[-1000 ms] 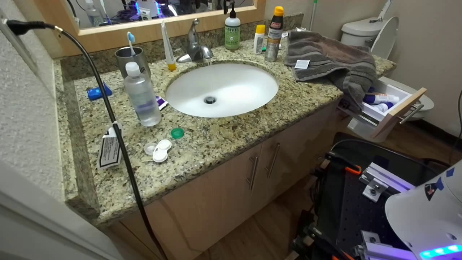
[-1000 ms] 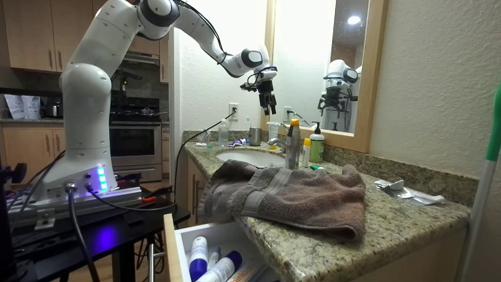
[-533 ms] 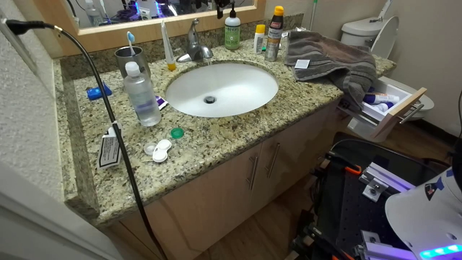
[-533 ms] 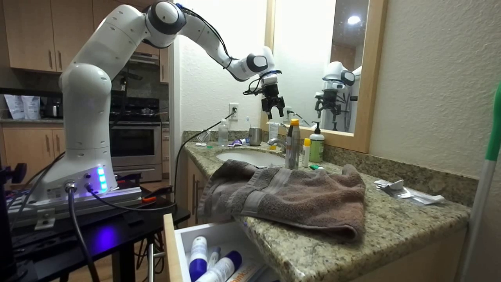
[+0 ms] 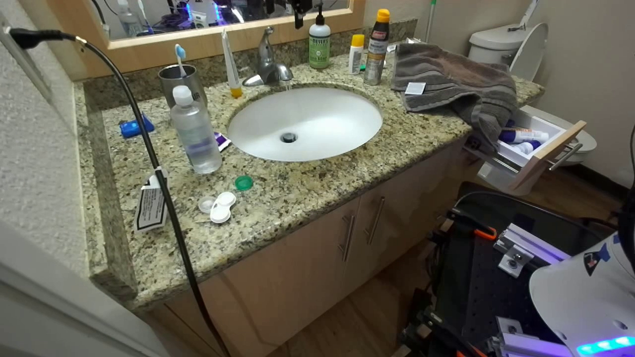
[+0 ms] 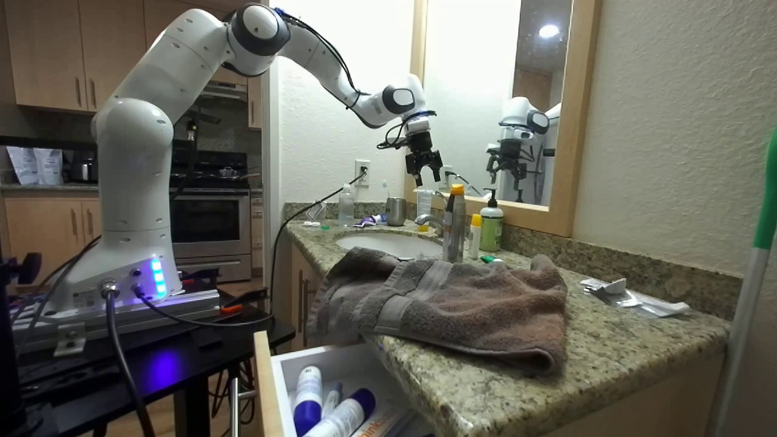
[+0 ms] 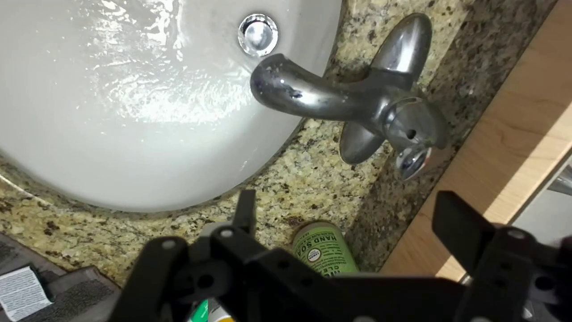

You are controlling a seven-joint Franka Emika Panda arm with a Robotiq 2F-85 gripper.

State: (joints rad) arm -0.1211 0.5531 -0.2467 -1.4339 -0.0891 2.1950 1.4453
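Observation:
My gripper [image 6: 428, 181] hangs above the counter near the mirror, pointing down, its jaws wide apart with nothing between them. In the wrist view the gripper [image 7: 346, 193] comes in from the bottom. Beyond its fingertips lies the chrome faucet [image 7: 313, 96], its spout reaching over the wet white sink [image 7: 134, 174]. A green hand soap bottle [image 7: 326, 248] shows between the fingers, farther down, partly hidden by the gripper's body. That soap bottle [image 5: 319, 47] stands upright right of the faucet [image 5: 270, 69] in an exterior view, where a dark finger [image 5: 299, 17] shows at the top edge.
A spray can [image 6: 454, 227] and a yellow-capped bottle [image 6: 475, 237] stand by the sink. A grey-brown towel [image 6: 461, 303] drapes over the counter above an open drawer [image 6: 267, 388]. A clear bottle [image 5: 193, 134], metal cup [image 5: 171, 82] and black cable [image 5: 163, 183] are at the other end.
Over the last second the gripper has shifted slightly toward the mirror and turned, so its spread fingers now show side by side. It is a little lower. The counter things have not moved.

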